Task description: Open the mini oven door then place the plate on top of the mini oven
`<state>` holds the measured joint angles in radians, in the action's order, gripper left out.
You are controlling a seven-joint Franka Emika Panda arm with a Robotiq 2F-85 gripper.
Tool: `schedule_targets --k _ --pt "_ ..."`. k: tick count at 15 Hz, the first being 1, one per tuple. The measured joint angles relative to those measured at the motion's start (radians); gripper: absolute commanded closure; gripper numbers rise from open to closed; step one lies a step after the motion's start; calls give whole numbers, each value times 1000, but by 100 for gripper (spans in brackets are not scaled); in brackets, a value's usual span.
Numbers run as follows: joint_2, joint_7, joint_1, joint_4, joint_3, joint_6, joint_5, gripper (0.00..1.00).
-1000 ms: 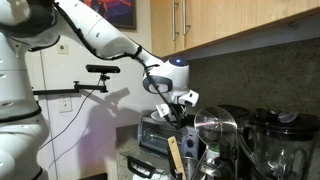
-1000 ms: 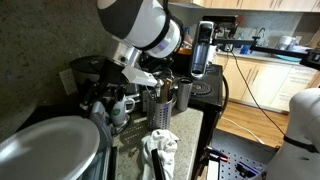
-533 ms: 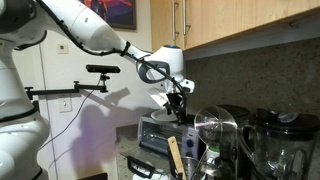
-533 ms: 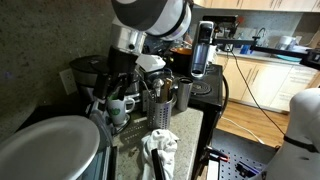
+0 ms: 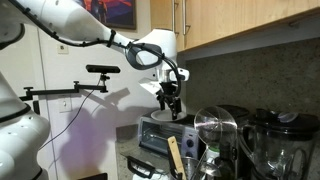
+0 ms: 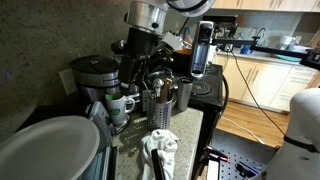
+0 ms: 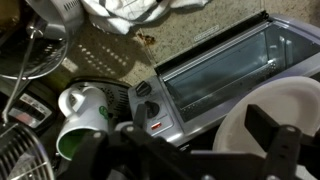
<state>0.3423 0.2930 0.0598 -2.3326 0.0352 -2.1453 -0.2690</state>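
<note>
CHANGE: gripper (image 5: 172, 100) has lifted clear of the mini oven (image 5: 157, 128), jaws wide apart, empty | MEANING: white plate (image 7: 268, 118), lower right in wrist view, seems left on the oven top; placing likely done | LOOK: black box, silvery front, lower centre in an exterior view; mini oven door (image 7: 215, 62) apparently shut

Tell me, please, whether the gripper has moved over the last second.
Yes. In an exterior view the gripper has risen and now hangs higher above the mini oven, which has stayed put.
</note>
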Motion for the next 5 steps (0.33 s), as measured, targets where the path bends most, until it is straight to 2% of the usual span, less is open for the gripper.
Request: schedule_targets --k 5 --pt "25 0 0 -15 14 23 40 0"
